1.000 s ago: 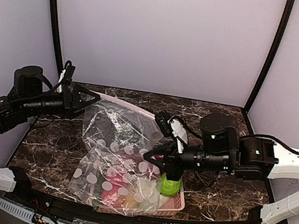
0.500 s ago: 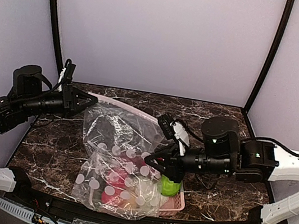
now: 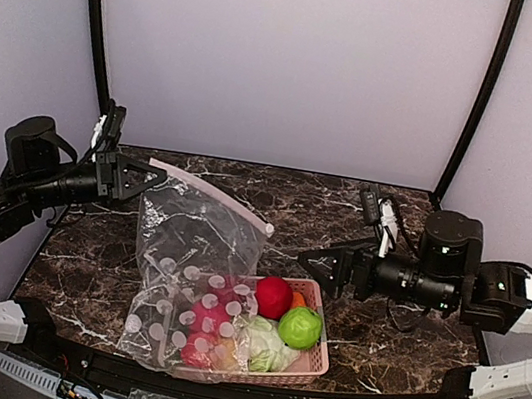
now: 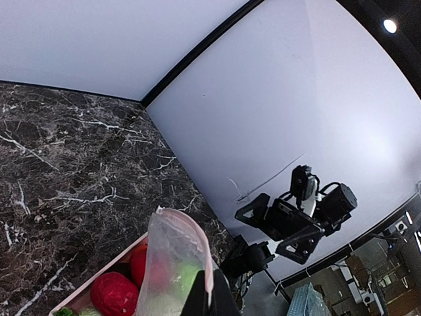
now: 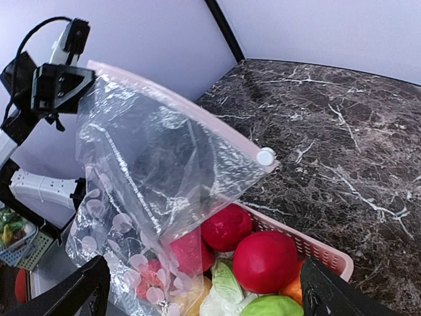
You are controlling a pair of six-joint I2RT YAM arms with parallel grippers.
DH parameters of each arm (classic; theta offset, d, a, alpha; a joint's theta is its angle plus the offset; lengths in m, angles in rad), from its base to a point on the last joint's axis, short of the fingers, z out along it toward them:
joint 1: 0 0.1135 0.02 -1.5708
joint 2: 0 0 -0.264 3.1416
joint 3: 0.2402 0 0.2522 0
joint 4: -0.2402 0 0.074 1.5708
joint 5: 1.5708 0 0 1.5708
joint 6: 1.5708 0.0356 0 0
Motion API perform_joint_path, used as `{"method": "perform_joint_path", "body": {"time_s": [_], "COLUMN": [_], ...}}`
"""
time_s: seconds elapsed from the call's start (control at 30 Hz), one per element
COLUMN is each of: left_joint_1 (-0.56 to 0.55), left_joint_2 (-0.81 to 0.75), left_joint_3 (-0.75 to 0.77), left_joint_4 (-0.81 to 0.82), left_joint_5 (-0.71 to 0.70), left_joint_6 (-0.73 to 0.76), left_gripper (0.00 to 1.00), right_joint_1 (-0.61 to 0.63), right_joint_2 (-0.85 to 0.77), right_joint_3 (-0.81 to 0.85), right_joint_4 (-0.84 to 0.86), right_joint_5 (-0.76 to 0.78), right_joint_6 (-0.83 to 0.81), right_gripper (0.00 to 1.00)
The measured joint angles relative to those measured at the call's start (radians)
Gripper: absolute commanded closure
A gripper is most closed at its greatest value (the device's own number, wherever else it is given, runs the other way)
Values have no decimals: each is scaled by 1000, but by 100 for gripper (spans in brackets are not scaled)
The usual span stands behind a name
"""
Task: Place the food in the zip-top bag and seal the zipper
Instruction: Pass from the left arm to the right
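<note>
Nearest, the food [image 3: 274, 297] lies in the pink basket [image 3: 317, 359], the limp, slippery zip-top bag [image 3: 192, 249] draped over it and hung from the left gripper [image 3: 153, 179], which pinches the stiffer zipper [image 3: 211, 194] corner, while the right gripper [image 3: 309, 259], wide and empty, should take the zipper's free end.

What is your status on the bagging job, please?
Left tool shut on zip-top bag corner, bag hanging over pink basket. Right tool open, clear of bag. Food lies in basket; nothing in the way.

Left tool [image 3: 153, 180] tight-closed up high; right tool [image 3: 316, 268] jaws wide apart, lower.
</note>
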Motion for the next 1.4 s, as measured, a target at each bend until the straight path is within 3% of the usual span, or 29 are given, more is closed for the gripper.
{"method": "perform_joint_path", "body": {"time_s": [0.27,0.47,0.73,0.97,1.4], "left_joint_1": [0,0,0,0,0], "left_joint_2": [-24,-23,-31,-43,-57], "left_joint_3": [-2,-7,-29,-41,-41], "left_joint_4": [85,153,228,259,269], "left_joint_5": [97,179,246,274,285], "left_joint_6": [9,-5,-30,-53,-57], "left_gripper": [99,99,99,99,99], "right_joint_1": [-187,-248,-262,-270,-301], "right_joint_2": [-44,-56,-29,20,154], "right_joint_3": [-58,-173,-204,-207,-214], "right_joint_4": [8,174,353,459,587], "right_joint_5": [-121,-322,-497,-536,-635], "right_joint_6": [69,77,87,93,107], "right_gripper": [1,2,23,44,58]}}
